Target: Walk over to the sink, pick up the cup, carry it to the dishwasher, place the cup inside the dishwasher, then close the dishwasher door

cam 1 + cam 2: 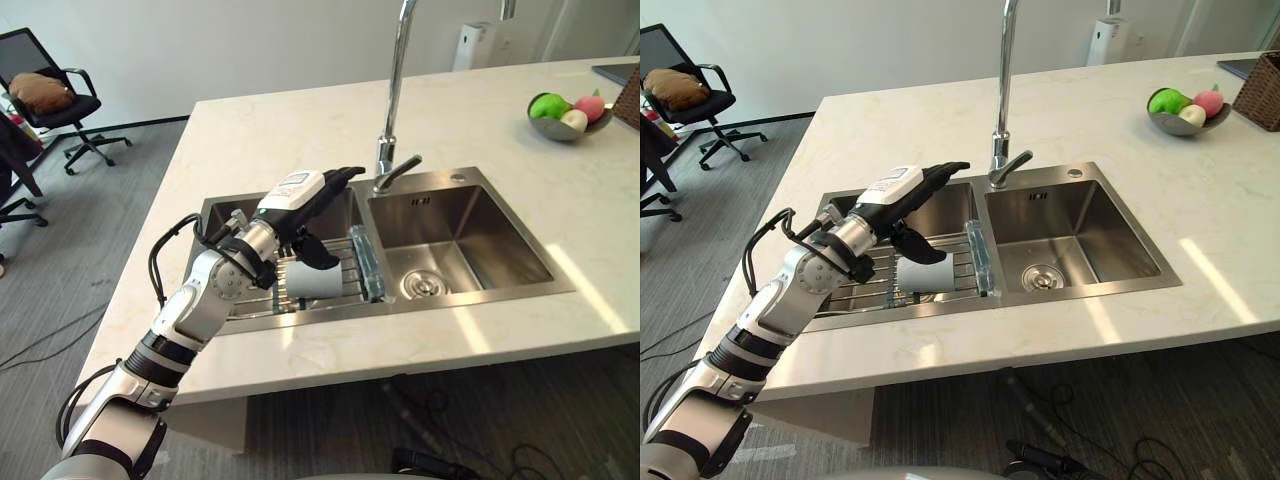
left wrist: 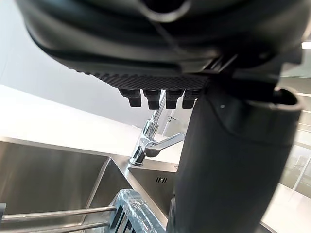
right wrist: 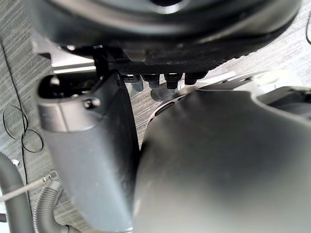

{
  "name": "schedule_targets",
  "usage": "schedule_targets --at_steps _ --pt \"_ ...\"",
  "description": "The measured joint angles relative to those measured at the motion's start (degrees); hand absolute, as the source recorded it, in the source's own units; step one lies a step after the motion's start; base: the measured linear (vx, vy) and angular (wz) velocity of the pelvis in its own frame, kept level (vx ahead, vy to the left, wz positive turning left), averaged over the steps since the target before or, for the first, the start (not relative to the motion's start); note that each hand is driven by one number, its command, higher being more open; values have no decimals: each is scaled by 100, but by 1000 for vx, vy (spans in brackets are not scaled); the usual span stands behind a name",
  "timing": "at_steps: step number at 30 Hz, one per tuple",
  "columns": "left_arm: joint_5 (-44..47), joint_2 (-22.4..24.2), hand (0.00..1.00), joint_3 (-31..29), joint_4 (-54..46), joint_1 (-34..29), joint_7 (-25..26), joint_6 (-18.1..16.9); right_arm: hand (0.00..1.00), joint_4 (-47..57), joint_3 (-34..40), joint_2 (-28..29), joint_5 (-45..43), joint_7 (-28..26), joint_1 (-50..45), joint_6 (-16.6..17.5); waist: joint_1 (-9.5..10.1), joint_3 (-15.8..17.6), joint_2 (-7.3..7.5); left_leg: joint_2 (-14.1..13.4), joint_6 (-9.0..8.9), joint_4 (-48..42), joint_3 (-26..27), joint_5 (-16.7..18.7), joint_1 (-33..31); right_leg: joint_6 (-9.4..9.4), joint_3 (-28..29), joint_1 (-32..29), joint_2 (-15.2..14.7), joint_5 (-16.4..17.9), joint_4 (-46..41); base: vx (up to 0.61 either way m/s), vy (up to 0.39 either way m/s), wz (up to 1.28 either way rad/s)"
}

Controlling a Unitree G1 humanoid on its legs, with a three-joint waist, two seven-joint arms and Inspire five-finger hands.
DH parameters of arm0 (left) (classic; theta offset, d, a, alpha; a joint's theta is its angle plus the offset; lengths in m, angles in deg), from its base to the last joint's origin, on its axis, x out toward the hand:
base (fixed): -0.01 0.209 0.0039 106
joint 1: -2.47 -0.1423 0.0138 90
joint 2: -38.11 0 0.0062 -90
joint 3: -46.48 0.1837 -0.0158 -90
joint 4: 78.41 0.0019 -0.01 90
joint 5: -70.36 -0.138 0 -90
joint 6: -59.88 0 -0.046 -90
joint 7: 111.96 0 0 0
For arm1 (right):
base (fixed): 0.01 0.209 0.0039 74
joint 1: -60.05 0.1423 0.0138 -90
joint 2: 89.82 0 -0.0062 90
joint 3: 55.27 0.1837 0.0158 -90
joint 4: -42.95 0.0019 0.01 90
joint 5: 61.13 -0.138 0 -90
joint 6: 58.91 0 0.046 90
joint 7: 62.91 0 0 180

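**Cup under the open left hand, left basin**

The right hand (image 3: 92, 160) is held low over the floor, relaxed and empty, well apart from the sink (image 1: 480, 297). The cup (image 1: 312, 281) is laid on its side on the rack (image 1: 960, 268), long axis across the basin. Just above it is the left hand (image 1: 300, 195), fingers stretched straight toward the tap (image 1: 395, 100), thumb turned down, nothing grasped. A short descent is judged necessary.

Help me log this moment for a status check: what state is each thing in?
White cylindrical cup: lying on its side on the steel wire rack, not grasped.
Left robot hand: open, over the cup.
Right robot hand: open.
Tall chrome tap: no water visible.
Grey metal fruit bowl: holding fruit.
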State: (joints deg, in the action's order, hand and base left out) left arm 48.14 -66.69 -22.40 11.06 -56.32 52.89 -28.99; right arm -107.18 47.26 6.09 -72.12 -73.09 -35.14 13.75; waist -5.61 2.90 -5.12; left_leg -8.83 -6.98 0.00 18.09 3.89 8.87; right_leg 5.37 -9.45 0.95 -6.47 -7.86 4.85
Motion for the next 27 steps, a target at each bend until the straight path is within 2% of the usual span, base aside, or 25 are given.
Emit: schedule_targets --at_steps 10,16,27 --pt "532 43 100 199 946 111 -156 358 100 121 55 34 -17 65 -27 -17 -89 21 29 -12 -8 87 179 26 125 -1 122 -23 50 -43 37 -34 -11 -9" --pt "403 52 100 199 1232 59 -86 516 100 128 41 50 -22 123 18 -111 -129 93 91 -8 -10 122 201 37 154 1 121 -20 54 -43 43 0 0 0" --pt "-38 337 100 198 1734 -291 44 530 100 253 -61 44 -26 150 52 -226 -167 127 108 -21 -8 116 208 45 157 3 121 -20 66 -42 47 -40 -25 0"
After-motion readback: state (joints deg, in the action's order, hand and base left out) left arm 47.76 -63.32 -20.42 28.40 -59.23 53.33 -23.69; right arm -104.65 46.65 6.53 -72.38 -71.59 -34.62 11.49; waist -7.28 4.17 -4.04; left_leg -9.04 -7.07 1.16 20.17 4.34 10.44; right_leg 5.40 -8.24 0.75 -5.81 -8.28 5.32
